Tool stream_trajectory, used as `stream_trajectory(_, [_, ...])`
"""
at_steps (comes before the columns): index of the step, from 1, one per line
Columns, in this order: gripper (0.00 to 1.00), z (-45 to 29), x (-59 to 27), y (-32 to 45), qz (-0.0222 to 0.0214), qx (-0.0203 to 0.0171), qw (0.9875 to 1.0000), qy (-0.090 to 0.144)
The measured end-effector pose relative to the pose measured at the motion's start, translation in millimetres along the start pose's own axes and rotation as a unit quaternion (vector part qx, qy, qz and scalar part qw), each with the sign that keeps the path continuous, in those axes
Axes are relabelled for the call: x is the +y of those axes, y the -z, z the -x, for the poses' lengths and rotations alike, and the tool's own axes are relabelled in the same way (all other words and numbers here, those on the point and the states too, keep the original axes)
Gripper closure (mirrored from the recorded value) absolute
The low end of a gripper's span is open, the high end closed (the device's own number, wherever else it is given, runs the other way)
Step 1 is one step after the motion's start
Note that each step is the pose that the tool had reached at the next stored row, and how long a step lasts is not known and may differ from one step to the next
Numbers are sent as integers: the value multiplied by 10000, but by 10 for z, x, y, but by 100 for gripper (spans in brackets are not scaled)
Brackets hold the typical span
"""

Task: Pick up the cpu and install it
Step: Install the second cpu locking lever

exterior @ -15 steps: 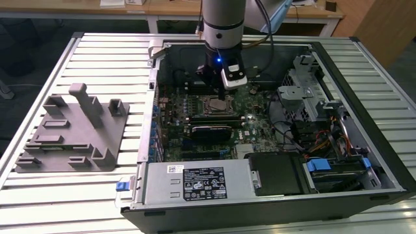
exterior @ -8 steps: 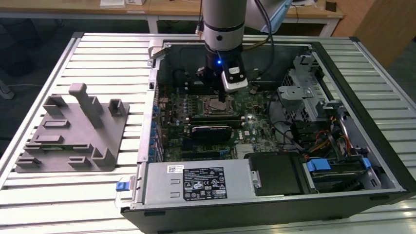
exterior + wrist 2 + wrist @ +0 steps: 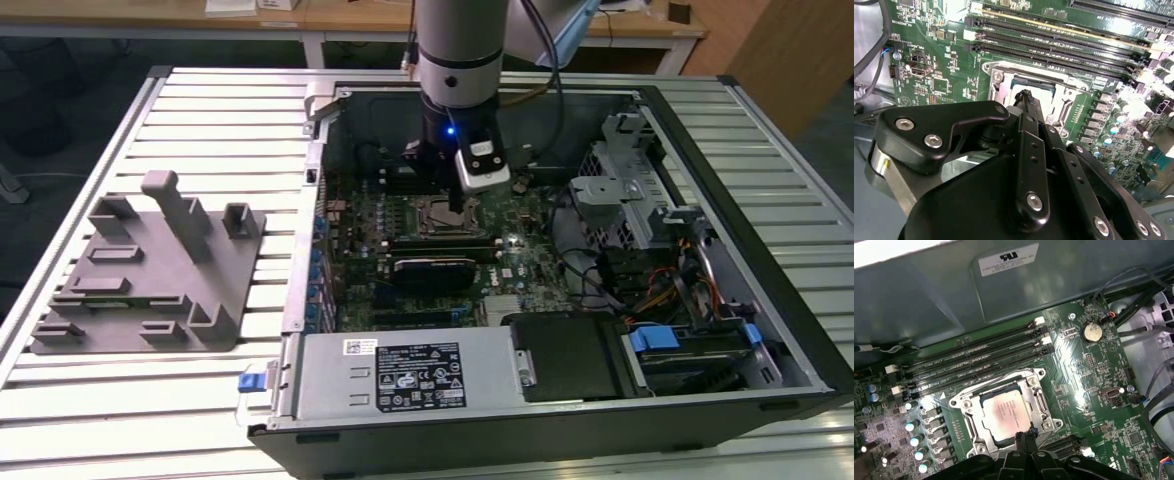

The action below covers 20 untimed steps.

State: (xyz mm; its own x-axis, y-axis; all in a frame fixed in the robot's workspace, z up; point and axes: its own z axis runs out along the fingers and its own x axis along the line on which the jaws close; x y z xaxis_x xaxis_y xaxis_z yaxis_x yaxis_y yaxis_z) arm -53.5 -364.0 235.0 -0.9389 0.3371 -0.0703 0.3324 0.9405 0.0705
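Observation:
The cpu [image 3: 1004, 414], a flat square chip with a silver top, lies flat inside the metal socket frame [image 3: 1040, 390] on the green motherboard [image 3: 1089, 370]. A strip of the cpu [image 3: 1044, 90] also shows in the second wrist view, past the fingers. My gripper [image 3: 1024, 433] hovers at the chip's edge, its two black fingertips [image 3: 1026, 97] pressed together and holding nothing. In the exterior view the gripper [image 3: 455, 207] hangs straight down into the open computer case, right over the socket [image 3: 434, 212].
Black memory slots [image 3: 979, 357] run beside the socket, under the case wall [image 3: 954, 295]. Capacitors [image 3: 914, 440] stand on its other side. A grey fixture [image 3: 147, 280] lies on the slatted table at the exterior view's left. Power supply [image 3: 400, 372], drive cage [image 3: 627, 190] and cables [image 3: 667, 290] crowd the case.

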Motion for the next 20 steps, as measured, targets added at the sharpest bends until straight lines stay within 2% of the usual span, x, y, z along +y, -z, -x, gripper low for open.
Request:
stream_trajectory(5, [89,13,-38,-2,-16,4,10000,1])
stream_trajectory(9, [89,26,-75,-5,-36,23,10000,2])
stream_trajectory(17, [89,49,-142,-16,-124,154,9998,33])
stream_trajectory(20, [89,57,-166,-19,-136,171,9997,60])
